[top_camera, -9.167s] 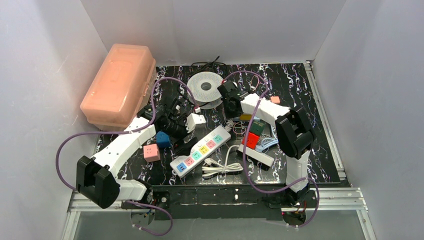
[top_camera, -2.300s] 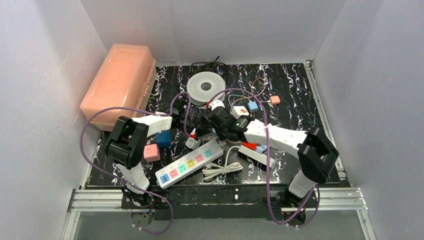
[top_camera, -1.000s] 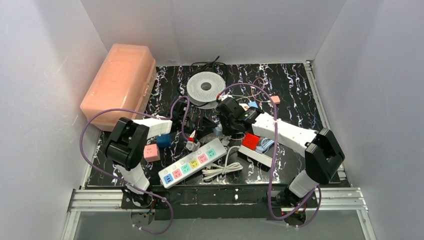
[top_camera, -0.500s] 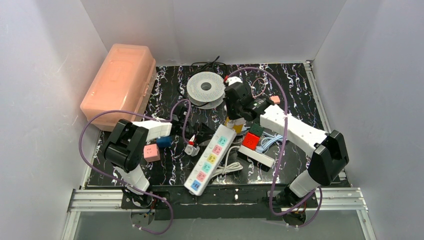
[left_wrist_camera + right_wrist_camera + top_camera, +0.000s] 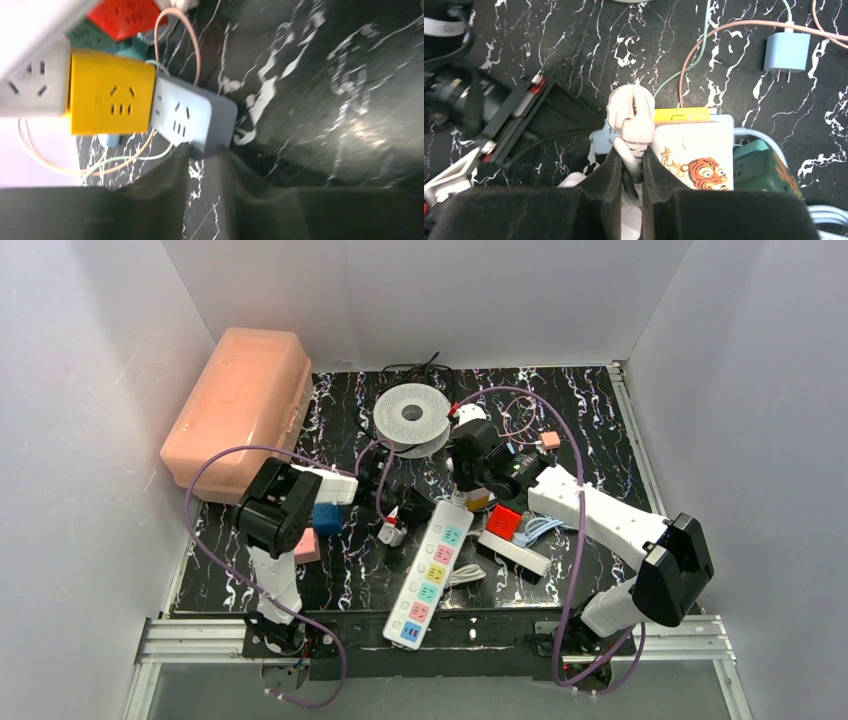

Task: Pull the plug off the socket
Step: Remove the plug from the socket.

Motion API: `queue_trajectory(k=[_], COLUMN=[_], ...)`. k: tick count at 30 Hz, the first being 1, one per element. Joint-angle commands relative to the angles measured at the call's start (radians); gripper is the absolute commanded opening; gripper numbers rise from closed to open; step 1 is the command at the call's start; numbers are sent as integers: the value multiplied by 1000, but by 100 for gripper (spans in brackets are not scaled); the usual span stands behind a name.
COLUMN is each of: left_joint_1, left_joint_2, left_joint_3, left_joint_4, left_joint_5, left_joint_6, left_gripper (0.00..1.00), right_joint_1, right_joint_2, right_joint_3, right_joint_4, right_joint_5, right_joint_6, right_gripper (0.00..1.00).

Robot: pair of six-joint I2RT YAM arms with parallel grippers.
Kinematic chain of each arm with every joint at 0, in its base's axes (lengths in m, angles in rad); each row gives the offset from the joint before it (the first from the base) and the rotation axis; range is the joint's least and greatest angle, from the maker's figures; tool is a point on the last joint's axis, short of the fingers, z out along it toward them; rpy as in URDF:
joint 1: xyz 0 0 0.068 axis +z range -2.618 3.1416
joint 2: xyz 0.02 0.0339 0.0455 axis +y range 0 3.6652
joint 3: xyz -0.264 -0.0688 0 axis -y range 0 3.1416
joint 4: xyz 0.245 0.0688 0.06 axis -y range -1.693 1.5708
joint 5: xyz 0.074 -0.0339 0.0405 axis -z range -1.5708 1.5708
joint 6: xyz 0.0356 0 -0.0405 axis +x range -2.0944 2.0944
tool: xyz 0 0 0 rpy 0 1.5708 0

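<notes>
Plug (image 5: 630, 115) prongs are hidden from us; our right gripper (image 5: 629, 151) pinches its white cord (image 5: 631, 165). Our left gripper (image 5: 206, 159) is closed, blurred.

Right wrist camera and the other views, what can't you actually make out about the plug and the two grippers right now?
- Right wrist view: the white plug's prongs and its socket are hidden beneath the plug and the right gripper.
- Top view: that grip is covered by the gripper's own body.
- Left wrist view: whether the left gripper touches the grey-blue adapter cannot be told, because the fingers are dark and blurred.
</notes>
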Motion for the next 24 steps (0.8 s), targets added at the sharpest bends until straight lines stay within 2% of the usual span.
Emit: queue_trajectory(k=[1, 3, 6, 9, 12, 13, 14, 15, 19, 24], left_joint_1=[14, 15, 15, 16, 15, 15, 15, 15, 29, 103], left_joint_2=[115, 148, 164, 154, 129, 119, 108, 94, 11, -153], left_joint_3=[70, 110, 138, 129, 101, 88, 76, 63, 20, 22], left_joint_4=[143, 211, 279, 325, 387, 420, 446, 479, 565, 503], left_joint_5=[-30, -40, -41, -53, -44, -35, -25, -21, -61, -187], left_joint_6=[508, 467, 424, 385, 337, 316, 296, 270, 185, 146], left_gripper=[0, 3, 37, 52, 77, 82, 93, 98, 98, 98], right_joint_1=[-5, -5, -6, -9, -14, -14, -15, -16, -14, -7], right_joint_2=[-50, -50, -47, -41, -39, -41, -45, -47, -39, 26], right_joint_3=[12, 26, 44, 66, 84, 87, 91, 95, 133, 232], right_joint_4=[12, 8, 8, 6, 5, 3, 3, 3, 5, 2], right_joint_5=[46, 52, 55, 52, 49, 49, 48, 44, 5, -39], right_joint_6=[23, 22, 10, 2, -2, -4, -5, -4, -16, -43], right_gripper=[1, 1, 1, 1, 1, 1, 1, 1, 1, 1])
